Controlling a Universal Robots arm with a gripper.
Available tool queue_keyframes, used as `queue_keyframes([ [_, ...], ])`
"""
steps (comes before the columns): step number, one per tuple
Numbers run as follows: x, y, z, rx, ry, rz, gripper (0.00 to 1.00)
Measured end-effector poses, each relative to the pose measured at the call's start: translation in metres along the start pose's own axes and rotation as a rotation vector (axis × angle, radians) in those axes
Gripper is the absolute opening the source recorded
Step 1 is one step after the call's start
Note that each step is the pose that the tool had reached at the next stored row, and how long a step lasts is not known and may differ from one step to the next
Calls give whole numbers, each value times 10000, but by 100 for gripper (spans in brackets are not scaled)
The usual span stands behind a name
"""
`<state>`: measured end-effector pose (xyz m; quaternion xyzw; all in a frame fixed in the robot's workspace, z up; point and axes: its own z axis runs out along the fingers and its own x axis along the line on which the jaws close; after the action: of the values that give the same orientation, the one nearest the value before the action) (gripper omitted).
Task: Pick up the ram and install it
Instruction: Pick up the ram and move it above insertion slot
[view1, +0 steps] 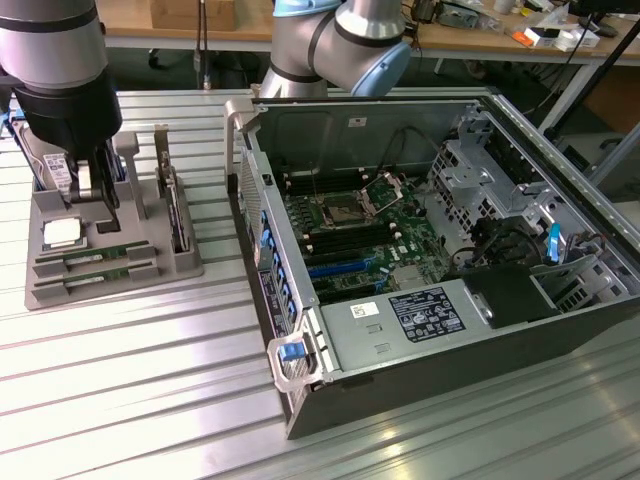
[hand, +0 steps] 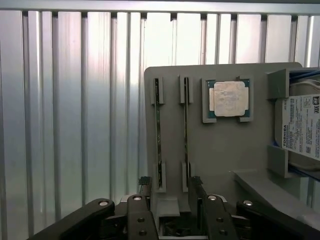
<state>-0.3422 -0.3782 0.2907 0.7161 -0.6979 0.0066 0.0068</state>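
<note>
Ram (hand: 158, 131), two green sticks on edge in slots of grey holder (hand: 220, 145), on the table (view1: 130, 380), processor chip (hand: 229, 99) beside them, jaws part open above holder, gripping nothing.

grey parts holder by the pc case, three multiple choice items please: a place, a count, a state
1. Where is the processor chip? A in a holder recess; B in the computer case; C on the bare table.
2. How many ram sticks in the holder? A one; B two; C four.
3. The gripper is: A shut on a ram stick; B shut on the hard drive; C open, empty.
1A, it lies in a square recess; 2B, two stand on edge in slots; 3C, fingers apart, gripping nothing.
</note>
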Motion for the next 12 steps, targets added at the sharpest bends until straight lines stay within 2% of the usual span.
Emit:
queue_keyframes([
  [12, -5, 66, 183, 0, 0, 0, 42],
])
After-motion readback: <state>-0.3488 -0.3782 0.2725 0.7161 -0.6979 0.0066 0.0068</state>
